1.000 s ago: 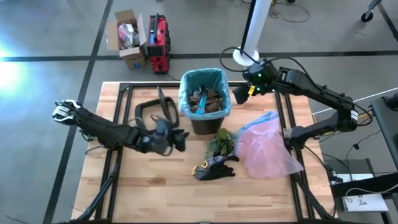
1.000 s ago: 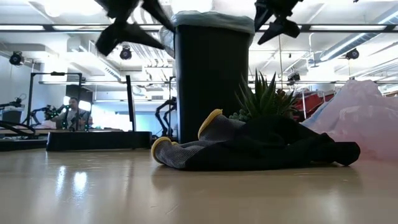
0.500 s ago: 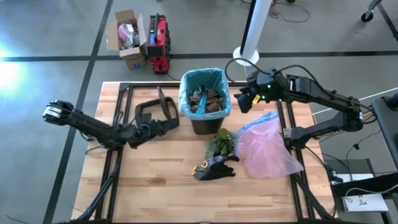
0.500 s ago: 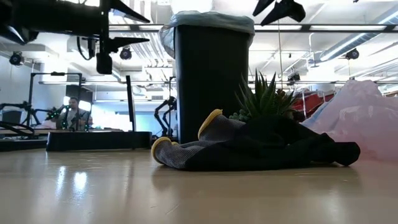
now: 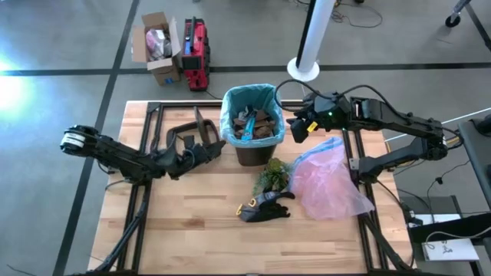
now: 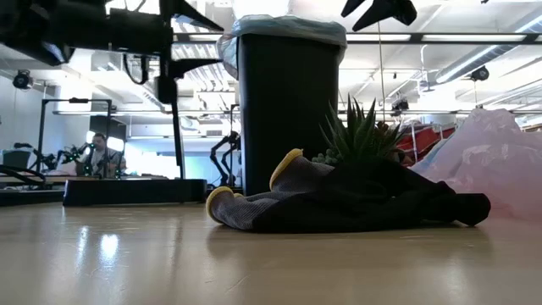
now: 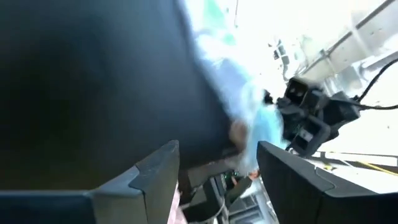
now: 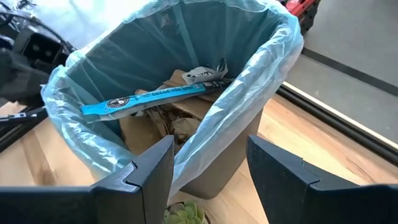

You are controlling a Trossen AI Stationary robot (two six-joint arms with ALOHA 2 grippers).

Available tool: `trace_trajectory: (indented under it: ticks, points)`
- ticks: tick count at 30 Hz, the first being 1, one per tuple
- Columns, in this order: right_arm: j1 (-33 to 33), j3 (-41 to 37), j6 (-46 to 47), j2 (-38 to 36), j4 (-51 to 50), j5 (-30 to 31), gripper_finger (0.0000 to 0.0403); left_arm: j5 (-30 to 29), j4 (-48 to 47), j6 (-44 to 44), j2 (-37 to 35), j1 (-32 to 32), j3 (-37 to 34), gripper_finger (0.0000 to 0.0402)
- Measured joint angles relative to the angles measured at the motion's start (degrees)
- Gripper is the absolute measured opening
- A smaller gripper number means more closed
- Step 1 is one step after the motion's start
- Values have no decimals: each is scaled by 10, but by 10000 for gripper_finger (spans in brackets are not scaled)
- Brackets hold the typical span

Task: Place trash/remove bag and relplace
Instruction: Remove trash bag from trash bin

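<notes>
Trash [image 8: 163,102] inside bag [image 8: 249,81], clear from right wrist and high view; both hands [image 8: 208,171] [image 7: 217,168] open, empty.

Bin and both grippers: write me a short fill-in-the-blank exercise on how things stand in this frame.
1. The black bin is lined with a teal ____.
2. The trash lies ____ the bin.
3. The right gripper, empty, has its jaws ____.
4. The glove lies on the ____, in front of the plant.

Missing words: bag; inside; open; table
</notes>
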Motion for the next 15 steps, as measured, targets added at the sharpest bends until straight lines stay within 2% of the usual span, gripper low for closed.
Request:
trace_trajectory:
  ticks: [5,15]
  points:
    - [12,0,16,0,1,0,186,43,7,29,20,20,27,174]
    - [46,0,31,0,0,0,186,44,13,66,6,30,24,124]
